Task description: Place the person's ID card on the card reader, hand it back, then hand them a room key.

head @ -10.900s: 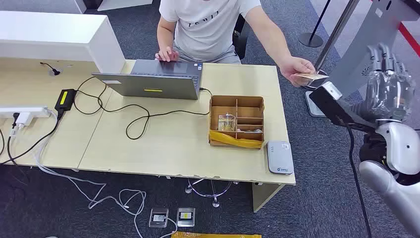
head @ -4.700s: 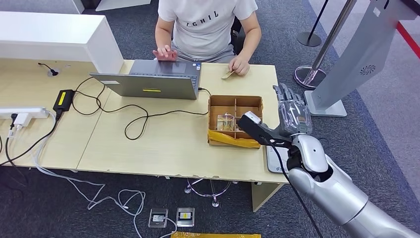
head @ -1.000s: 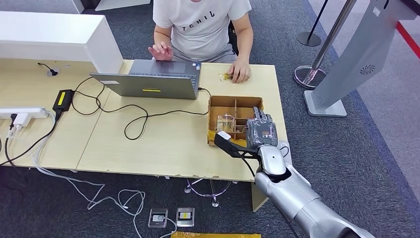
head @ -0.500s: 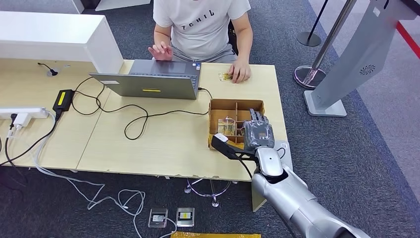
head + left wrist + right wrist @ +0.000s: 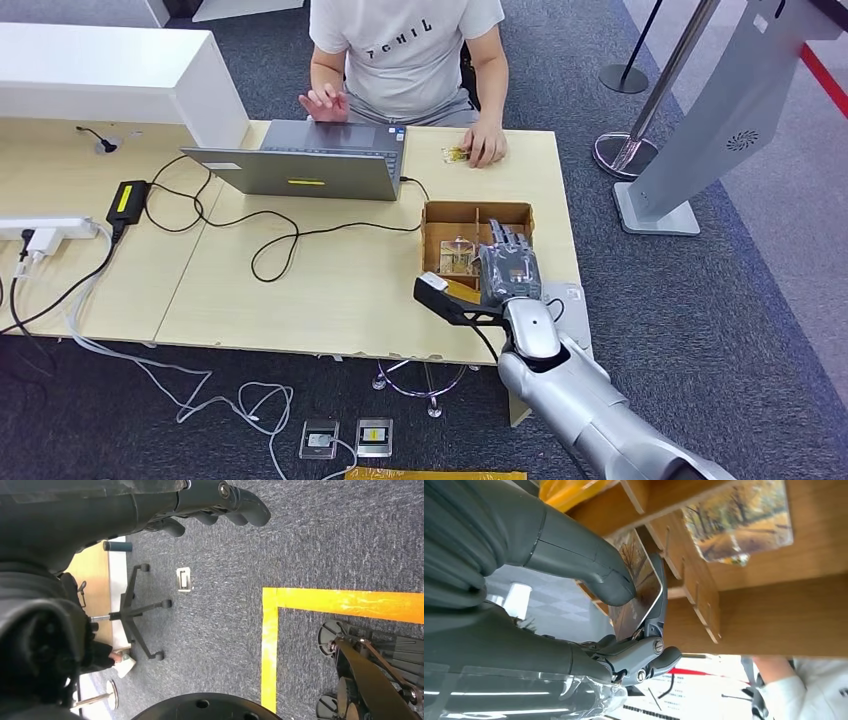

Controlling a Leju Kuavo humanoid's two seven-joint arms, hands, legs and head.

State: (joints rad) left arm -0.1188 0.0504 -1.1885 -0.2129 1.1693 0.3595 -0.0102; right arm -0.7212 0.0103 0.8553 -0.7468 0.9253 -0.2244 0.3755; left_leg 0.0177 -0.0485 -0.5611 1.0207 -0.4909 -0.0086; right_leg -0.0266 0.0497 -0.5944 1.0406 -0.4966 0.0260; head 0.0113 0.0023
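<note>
Room key (image 5: 638,587) pinched between right hand (image 5: 574,605) thumb and fingers

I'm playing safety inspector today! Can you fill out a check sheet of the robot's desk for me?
Surface: pale wooden desk, two tops joined.
Job's things: card reader at the desk's near right corner; cardboard tray with dividers; room key card pinched by the right hand; ID card by the person's hand.
Clutter: laptop, power brick, white power strip.
Hands: right hand over the tray, thumb on the card; left hand hangs over the floor.
Cables: black cable looping across the desk; white ones trailing to the floor.
Surroundings: grey carpet, stanchion base, white kiosk stand.
</note>
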